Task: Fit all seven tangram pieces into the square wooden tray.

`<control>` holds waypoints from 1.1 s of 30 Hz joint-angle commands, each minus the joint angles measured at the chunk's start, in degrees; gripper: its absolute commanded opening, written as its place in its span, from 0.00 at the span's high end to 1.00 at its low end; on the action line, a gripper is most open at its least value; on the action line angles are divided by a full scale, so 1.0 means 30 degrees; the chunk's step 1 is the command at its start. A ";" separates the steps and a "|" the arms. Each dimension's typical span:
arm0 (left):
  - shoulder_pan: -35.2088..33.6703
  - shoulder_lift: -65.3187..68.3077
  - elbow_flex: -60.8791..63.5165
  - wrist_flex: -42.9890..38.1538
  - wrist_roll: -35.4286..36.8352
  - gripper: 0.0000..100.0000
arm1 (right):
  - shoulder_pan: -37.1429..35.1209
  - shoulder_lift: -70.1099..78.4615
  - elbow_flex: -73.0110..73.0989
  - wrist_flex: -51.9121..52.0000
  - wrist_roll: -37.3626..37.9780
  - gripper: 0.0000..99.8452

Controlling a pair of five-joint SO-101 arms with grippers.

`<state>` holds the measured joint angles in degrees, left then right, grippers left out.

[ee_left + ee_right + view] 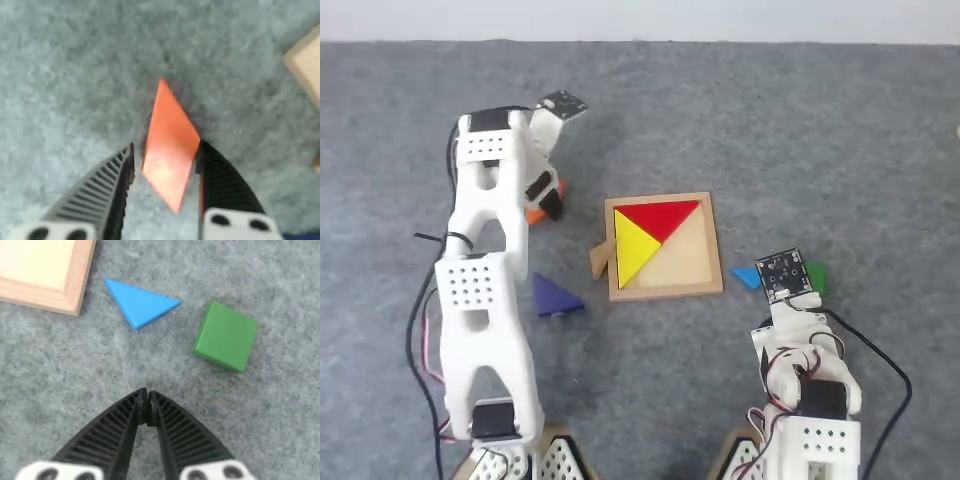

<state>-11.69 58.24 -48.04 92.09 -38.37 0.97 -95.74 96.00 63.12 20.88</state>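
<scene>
Left tool: your jaws stand apart astride the orange piece.
Right tool: yours is closed, empty.

Left arm and right arm: white moulded shells with perforated panels, trailing black cables. Jaws black, ribbed on the inner faces, fixed to white mounts with dark screw holes.

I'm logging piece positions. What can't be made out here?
High view: orange piece mostly hidden under the left arm.
High view: green square partly covered by the right arm's wrist camera.
Left wrist view: blurred wooden corner cut off by the edge; tray or loose piece, cannot tell.
</scene>
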 commanded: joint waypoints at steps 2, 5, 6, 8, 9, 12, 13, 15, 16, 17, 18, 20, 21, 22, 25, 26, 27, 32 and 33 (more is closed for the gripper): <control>-0.0410 0.0586 -0.0835 0.2549 -0.2022 0.91 | -0.0044 -0.0249 0.0293 0.0044 0.0176 0.99; -0.0293 0.0674 -0.0396 0.2842 -0.2256 0.98 | -0.0044 -0.0249 0.0293 0.0044 0.0176 0.99; -0.0293 0.0527 -0.0161 0.2842 -0.2286 0.99 | -0.0044 -0.0249 0.0293 0.0044 0.0176 0.99; -0.0352 0.0147 0.0513 0.2842 -0.2256 0.99 | -0.0044 -0.0249 0.0293 0.0044 0.0176 0.99; -0.0440 -0.0147 0.0952 0.2842 -0.2256 0.99 | -0.0044 -0.0249 0.0293 0.0044 0.0176 0.99; -0.0703 -0.1700 0.3121 0.2872 -0.2198 0.99 | -0.0044 -0.0249 0.0293 0.0044 0.0176 0.99; -0.0821 -0.2520 0.4234 0.2872 -0.2081 0.99 | -0.0044 -0.0249 0.0293 0.0044 0.0176 0.99; -0.0967 -0.4425 0.6696 0.2872 -0.2022 0.99 | -0.0044 -0.0249 0.0293 0.0044 0.0176 0.99; -0.0967 -0.5538 0.8073 0.2872 -0.2051 0.99 | -0.0044 -0.0249 0.0293 0.0044 0.0176 0.99; -0.1026 -0.6681 0.9451 0.2842 -0.2081 0.99 | -0.0044 -0.0249 0.0293 0.0044 0.0176 0.99; -0.1026 -0.7853 1.0799 0.2813 -0.2110 0.99 | -0.0044 -0.0249 0.0293 0.0044 0.0176 0.99; -0.1084 -1.0403 1.3377 0.2725 -0.2608 0.99 | -0.0044 -0.0249 0.0293 0.0044 0.0176 0.99; -0.1114 -1.1692 1.4579 0.2608 -0.2784 0.99 | -0.0044 -0.0249 0.0293 0.0044 0.0176 0.99; -0.1143 -1.2835 1.5663 0.2256 -0.2842 0.99 | -0.0044 -0.0249 0.0293 0.0044 0.0176 0.99; -0.1553 -1.5502 1.7890 0.0850 -0.2872 0.99 | -0.0044 -0.0249 0.0293 0.0044 0.0176 0.99; -0.1700 -1.5941 1.8388 0.0586 -0.2872 0.99 | -0.0044 -0.0249 0.0293 0.0044 0.0176 0.99; -0.1758 -1.6205 1.8799 0.0586 -0.2901 0.99 | -0.0044 -0.0249 0.0293 0.0044 0.0176 0.99; -0.1758 -1.6293 1.9560 -0.0117 -0.2813 0.94 | -0.0044 -0.0249 0.0293 0.0044 0.0176 0.99; -0.1758 -1.6381 1.9678 -0.0527 -0.2813 0.91 | -0.0044 -0.0249 0.0293 0.0044 0.0176 0.99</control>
<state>-16.70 13.05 10.86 93.14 -46.11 0.97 -95.74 96.00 63.12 20.88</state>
